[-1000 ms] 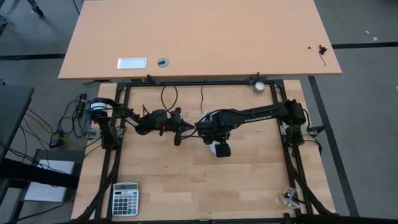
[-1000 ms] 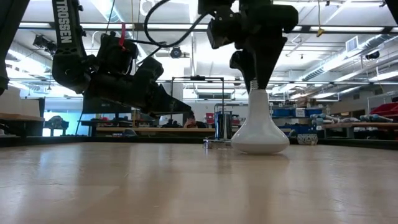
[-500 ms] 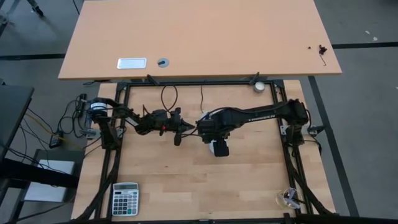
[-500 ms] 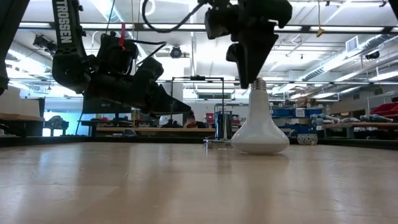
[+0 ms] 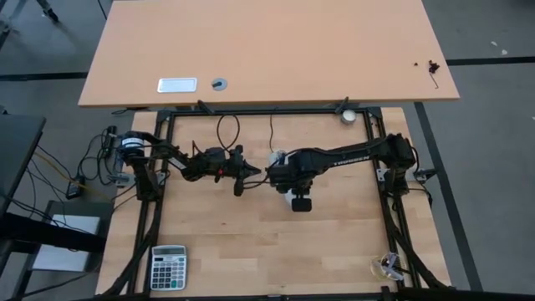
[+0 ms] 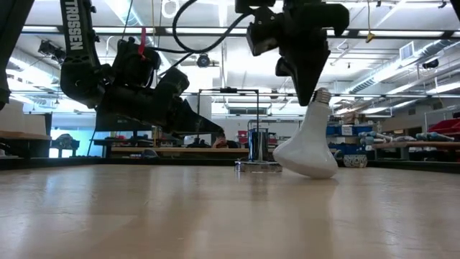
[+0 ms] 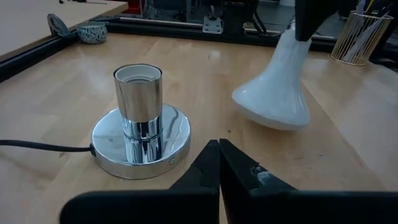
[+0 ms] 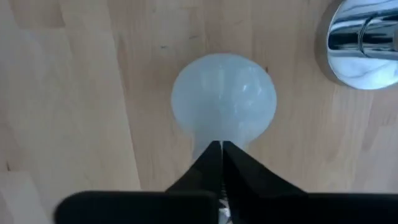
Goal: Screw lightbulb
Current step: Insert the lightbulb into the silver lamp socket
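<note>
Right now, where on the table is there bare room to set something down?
Bare wood lies between the calculator and the right claw. It is crowded mid-table around the lightbulb, the socket base and the left claw.

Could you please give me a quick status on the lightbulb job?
Right pincer at lightbulb neck, bulb tilted on table. Left pincer shut, empty, facing socket. Socket between them.

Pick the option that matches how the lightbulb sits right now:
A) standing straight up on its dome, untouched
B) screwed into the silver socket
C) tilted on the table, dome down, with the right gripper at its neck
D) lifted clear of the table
C: in the low view the lightbulb leans with its dome on the table while the right gripper is at its neck; the socket stands empty.
</note>
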{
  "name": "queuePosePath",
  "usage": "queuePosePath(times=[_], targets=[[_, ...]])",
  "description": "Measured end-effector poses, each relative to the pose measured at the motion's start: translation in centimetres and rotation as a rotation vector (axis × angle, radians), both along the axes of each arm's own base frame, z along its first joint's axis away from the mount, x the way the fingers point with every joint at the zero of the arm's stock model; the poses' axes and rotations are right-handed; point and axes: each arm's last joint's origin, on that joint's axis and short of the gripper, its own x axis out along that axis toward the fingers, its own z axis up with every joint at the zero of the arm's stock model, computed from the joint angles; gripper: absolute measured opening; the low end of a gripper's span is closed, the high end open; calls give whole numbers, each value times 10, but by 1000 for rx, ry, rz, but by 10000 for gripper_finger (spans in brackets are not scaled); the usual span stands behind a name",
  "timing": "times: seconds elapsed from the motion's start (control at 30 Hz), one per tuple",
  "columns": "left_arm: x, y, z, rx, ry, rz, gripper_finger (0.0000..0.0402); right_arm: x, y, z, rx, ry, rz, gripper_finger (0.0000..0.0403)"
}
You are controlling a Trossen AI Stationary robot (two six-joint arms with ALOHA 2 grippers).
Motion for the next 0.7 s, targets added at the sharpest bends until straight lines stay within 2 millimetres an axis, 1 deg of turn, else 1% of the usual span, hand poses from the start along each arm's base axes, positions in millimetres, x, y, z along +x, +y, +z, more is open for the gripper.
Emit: queuePosePath(times=[0.1,0.27,0.47,0.57,0.7], targets=[[0,0,0,0,0,0,4,-2,5,0,-42,15,0,7],[0,0,0,-1,5,0,4,-7,12,0,-65,53,-46,19],[0,0,-1,-2,10,-1,4,-11,26,-1,-72,67,-54,5],[0,0,-1,-3,10,0,4,-14,29,-6,-76,87,-66,8],[0,0,-1,-2,10,-1,4,-21,32,-20,-89,140,-65,10]])
